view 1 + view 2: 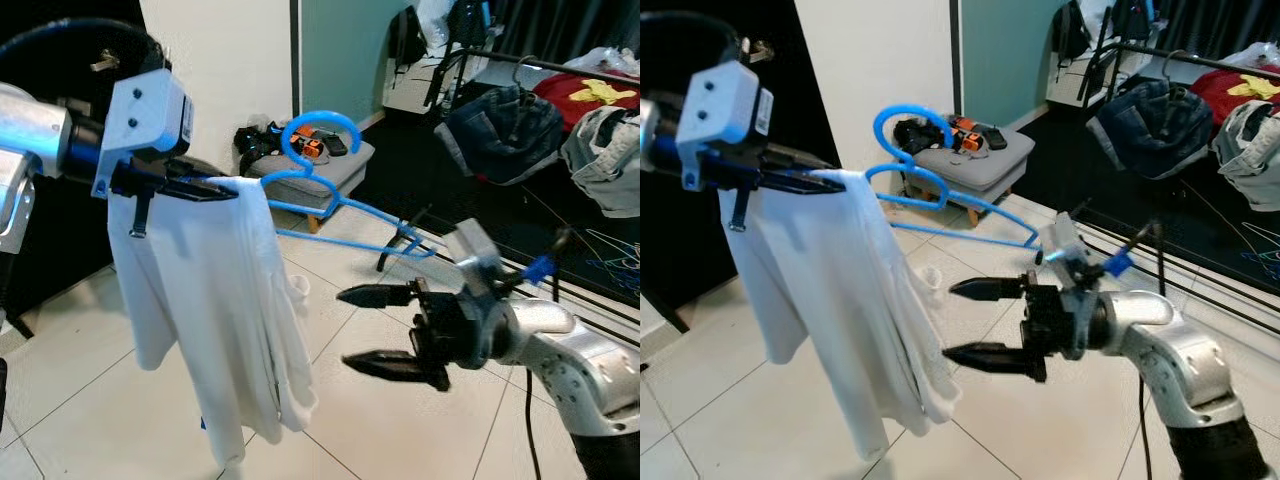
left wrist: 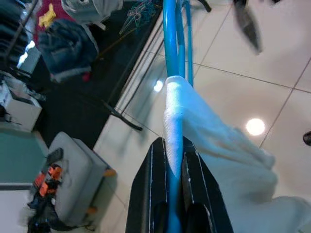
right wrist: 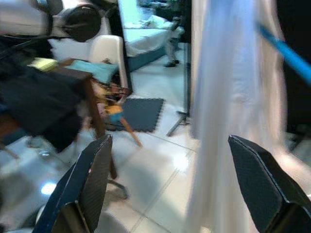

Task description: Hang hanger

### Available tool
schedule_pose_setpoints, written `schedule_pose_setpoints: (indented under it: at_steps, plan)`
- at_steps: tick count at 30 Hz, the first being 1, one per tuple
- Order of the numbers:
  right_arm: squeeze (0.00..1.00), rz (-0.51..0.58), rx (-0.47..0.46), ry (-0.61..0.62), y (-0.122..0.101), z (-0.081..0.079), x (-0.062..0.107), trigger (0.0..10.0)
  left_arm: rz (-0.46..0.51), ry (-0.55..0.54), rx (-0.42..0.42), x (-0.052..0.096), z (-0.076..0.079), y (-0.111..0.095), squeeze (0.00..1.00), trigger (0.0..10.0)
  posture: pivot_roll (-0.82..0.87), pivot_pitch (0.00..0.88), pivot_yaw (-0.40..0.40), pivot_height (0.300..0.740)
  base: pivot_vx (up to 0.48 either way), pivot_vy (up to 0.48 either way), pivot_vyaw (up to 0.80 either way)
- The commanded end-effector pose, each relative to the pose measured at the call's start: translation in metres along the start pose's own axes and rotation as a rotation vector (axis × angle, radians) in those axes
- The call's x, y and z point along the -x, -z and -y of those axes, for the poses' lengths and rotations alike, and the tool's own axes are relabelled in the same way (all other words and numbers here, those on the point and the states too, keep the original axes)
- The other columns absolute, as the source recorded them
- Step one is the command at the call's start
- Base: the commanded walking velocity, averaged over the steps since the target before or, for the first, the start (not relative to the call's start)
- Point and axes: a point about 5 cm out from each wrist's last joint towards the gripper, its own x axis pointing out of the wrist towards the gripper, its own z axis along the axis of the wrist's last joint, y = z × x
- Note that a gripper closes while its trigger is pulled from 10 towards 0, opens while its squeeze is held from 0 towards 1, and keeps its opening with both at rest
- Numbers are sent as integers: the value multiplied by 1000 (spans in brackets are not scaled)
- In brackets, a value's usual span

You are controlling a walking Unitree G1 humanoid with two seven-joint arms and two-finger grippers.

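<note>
A blue plastic hanger [image 1: 330, 205] carries a white garment [image 1: 215, 310] that droops toward the floor. My left gripper [image 1: 205, 188] is shut on the hanger's near shoulder, through the cloth, holding it up at the left; its fingers [image 2: 155, 194] clamp the blue bar [image 2: 171, 43]. The hook [image 1: 320, 125] points up and away. My right gripper [image 1: 362, 328] stands open in mid-air to the right of the garment, touching nothing; the white cloth [image 3: 233, 111] hangs just ahead of its fingers [image 3: 92, 179].
A grey ottoman [image 1: 320, 175] with small items stands by the wall. A black clothes rack [image 1: 520, 110] with jeans and other clothes stands at the back right, its base rails [image 1: 420, 240] on the tiled floor. A white wall [image 1: 220, 60] is behind.
</note>
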Motion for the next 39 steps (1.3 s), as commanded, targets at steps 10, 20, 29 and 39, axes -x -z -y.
schedule_pose_setpoints:
  at_steps: [10, 20, 29, 39]
  plan:
    - [0, 56, 88, -6, -21, 11, -33, 10000, 95, -2, -75, -14, -5, -19, 0, 6078, -48, 0, 12, 740, 0, 0, 0]
    - [0, 68, 143, -65, -30, 13, -60, 10000, 156, 22, -99, -30, -5, -32, 0, 10000, -43, 0, 9, 740, 0, 0, 0]
    - [0, -59, 167, -17, -15, 19, -68, 10000, 175, -9, -124, -27, -11, -41, 0, 10000, -46, 0, 8, 740, 0, 0, 0]
    - [0, -472, 156, -113, 27, 5, -23, 10000, 99, -65, -139, -13, -18, -31, 0, 10000, -59, 0, 8, 740, 0, 0, 0]
